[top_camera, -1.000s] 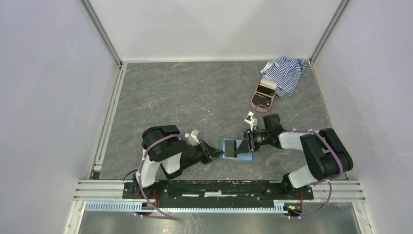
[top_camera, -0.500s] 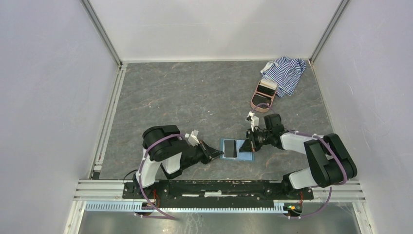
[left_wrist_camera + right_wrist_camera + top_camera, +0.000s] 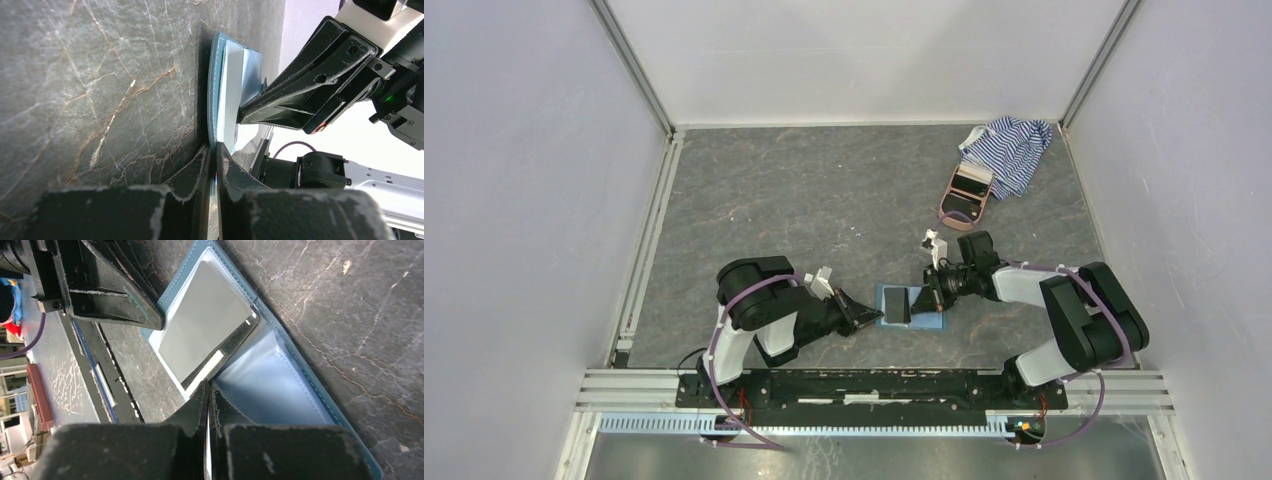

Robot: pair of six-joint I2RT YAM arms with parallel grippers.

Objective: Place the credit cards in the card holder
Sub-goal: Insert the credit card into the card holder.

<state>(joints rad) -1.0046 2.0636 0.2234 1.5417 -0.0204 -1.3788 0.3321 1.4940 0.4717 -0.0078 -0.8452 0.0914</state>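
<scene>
The teal-blue card holder (image 3: 921,311) lies open on the table between the two arms. A dark grey credit card (image 3: 897,305) lies in its left half; in the right wrist view this credit card (image 3: 205,325) sits partly under a clear pocket. My left gripper (image 3: 871,314) is shut on the holder's left edge, and the card holder (image 3: 223,95) runs into the left gripper (image 3: 214,146). My right gripper (image 3: 926,301) is shut with nothing in it. In the wrist view the right gripper (image 3: 208,384) has its tip at the card's near edge, over the pale blue lining (image 3: 260,385).
A pink oval case (image 3: 965,196) at the back right holds a tan card (image 3: 973,181) and a dark card (image 3: 962,206). A blue-white striped cloth (image 3: 1009,150) lies beside it in the corner. Grey walls enclose the table on three sides.
The dark card now lies flat in the holder. The right gripper shut and brought its tip back to the card's edge. The left gripper tightened on the holder.
</scene>
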